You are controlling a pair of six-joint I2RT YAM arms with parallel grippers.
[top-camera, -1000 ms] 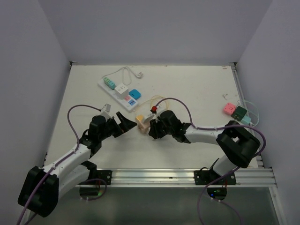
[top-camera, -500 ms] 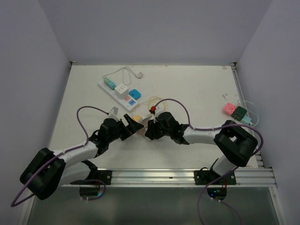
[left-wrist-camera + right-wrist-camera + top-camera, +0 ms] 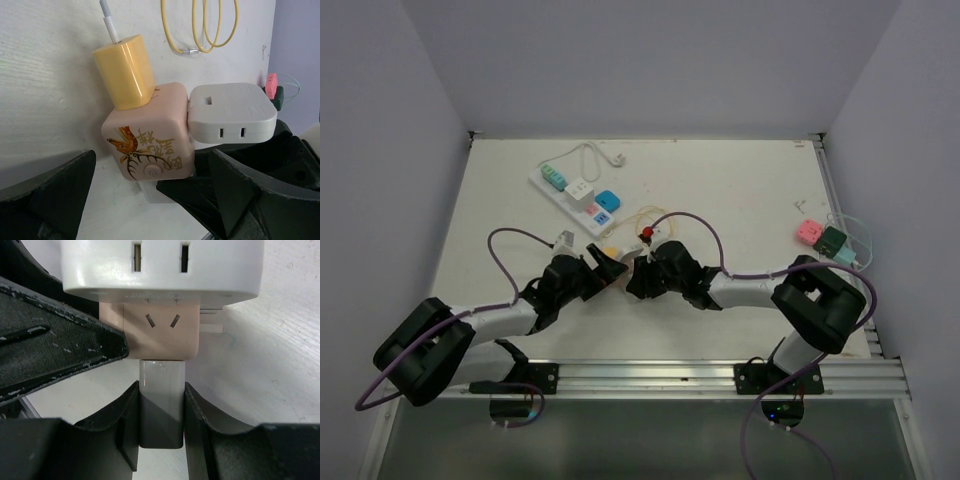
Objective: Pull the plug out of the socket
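Pale off-white surface (image 3: pixel 740 180) fills the view between plain grey walls, and the socket (image 3: pixel 563 197), a long white strip with coloured outlet faces, lies at its back left with a white plug (image 3: pixel 580 188) seated on it and its cord curling behind. It is well apart from both arms, which meet lower down near the middle of the surface around a peach cube adapter (image 3: pixel 150 145). A yellow cylindrical plug (image 3: pixel 125 70) with a thin white lead is set in one face of that cube, and a white flat adapter (image 3: pixel 232 112) is pressed against another. The left fingers (image 3: pixel 55 192) are spread wide, one on each side of the cube, and touch nothing. The right fingers (image 3: pixel 129 430) are closed snugly on a pale block (image 3: pixel 161 405) that juts from the cube's face. A yellow cable loop (image 3: pixel 200 30) lies just beyond the cube, and a pink cube (image 3: pixel 808 232) and a green cube (image 3: pixel 835 240) rest near the right edge.
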